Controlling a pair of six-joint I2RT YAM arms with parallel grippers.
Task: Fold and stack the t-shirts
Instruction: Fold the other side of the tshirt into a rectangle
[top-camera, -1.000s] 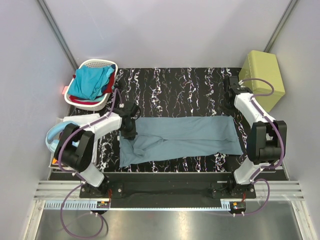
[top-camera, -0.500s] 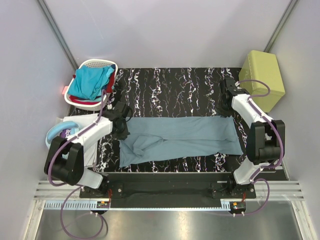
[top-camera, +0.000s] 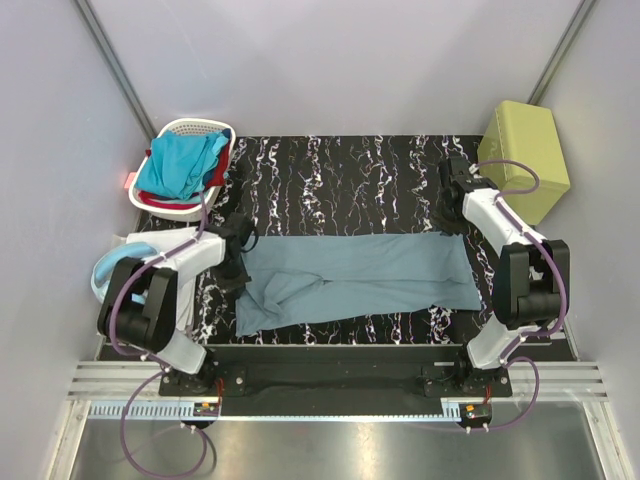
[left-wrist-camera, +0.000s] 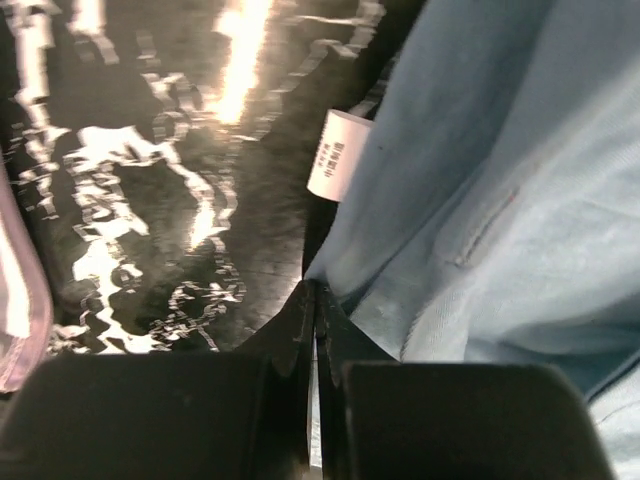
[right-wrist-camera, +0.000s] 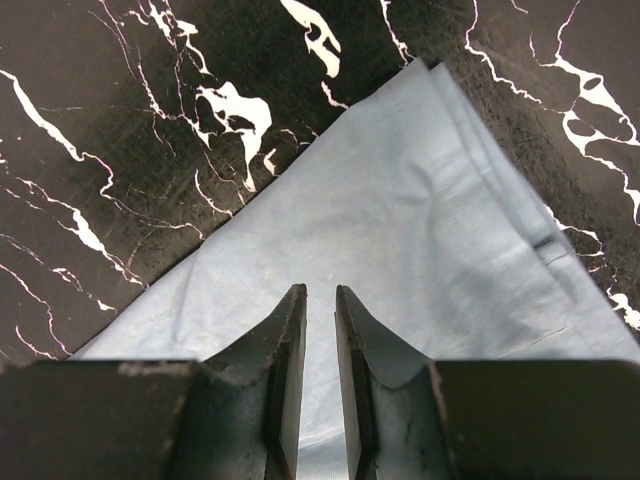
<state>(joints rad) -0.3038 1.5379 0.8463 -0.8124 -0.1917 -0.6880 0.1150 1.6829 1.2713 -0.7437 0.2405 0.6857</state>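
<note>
Black table (top-camera: 340, 170) with white marbling forms the work surface and is the reference for all positions below.

Left gripper (left-wrist-camera: 312, 290): the jaws are pressed together with only a hairline between the fingers. The tips sit on the edge of the grey-blue t-shirt (top-camera: 360, 275). A pale sliver of cloth shows in the seam between the fingers, so the gripper is clamped on that edge. A white label (left-wrist-camera: 335, 168) projects from the shirt edge just beyond the tips and lies over bare table. This grip is at the table's left side, nearer its near edge than its far edge.

Right gripper (right-wrist-camera: 314, 292): the fingers are parallel and parted by a narrow slit. Cloth is visible through the slit, below the fingers, and nothing is held between them. The gripper is above a corner of the same shirt, toward the table's right side. A stitched hem runs along one edge of that corner.

Grey-blue t-shirt: it is laid out as a long band across the table's middle, left to right. Its right end lies flat. Its left end is rumpled and folded.

White basket (top-camera: 195, 128): it stands at the table's far-left corner. It contains the turquoise t-shirt (top-camera: 180, 165) on top and the red t-shirt (top-camera: 150, 197), of which only edges show.

Yellow-green box (top-camera: 525, 155): it stands at the table's far-right corner.
</note>
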